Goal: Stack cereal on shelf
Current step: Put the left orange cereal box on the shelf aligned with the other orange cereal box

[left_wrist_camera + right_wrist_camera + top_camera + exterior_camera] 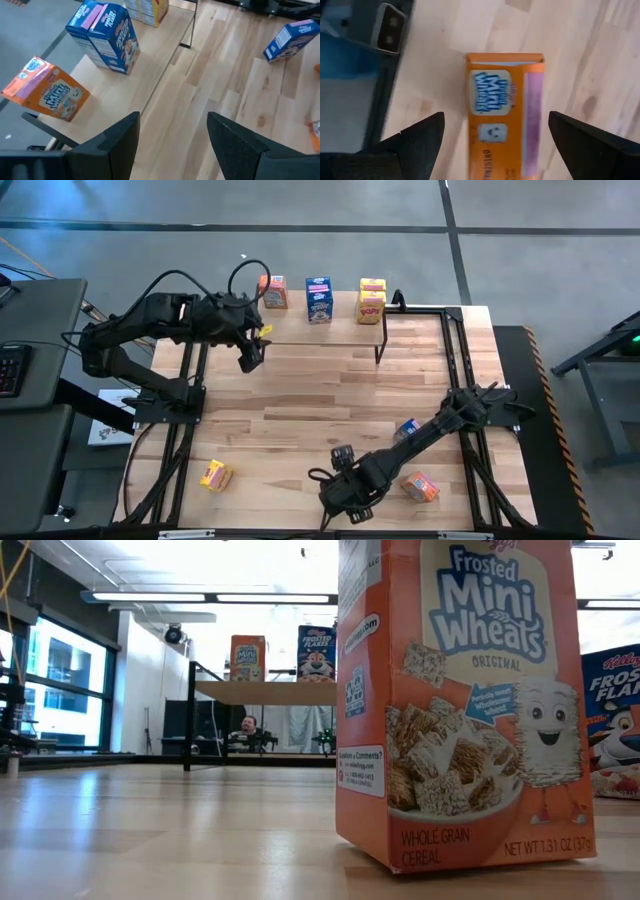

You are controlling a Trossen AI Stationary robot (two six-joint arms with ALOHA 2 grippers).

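My right gripper [496, 120] is open at the table's near edge [345, 495], above an orange Mini Wheats box [505, 115]. One finger stands on either side of the box, apart from it. The low view shows that box [460, 700] upright on its base. My left gripper [173, 120] is open and empty, over the table just in front of the shelf [250, 355]. The shelf [125, 95] carries an orange box [47, 90], blue boxes [110, 37] and yellow ones [150, 7], all standing.
Loose boxes lie on the table: a yellow-orange one [214, 475] near left, a blue one [407, 428] and an orange one [420, 486] near right. The shelf's black leg [380, 345] stands mid-table. A person [245, 727] sits far behind the table.
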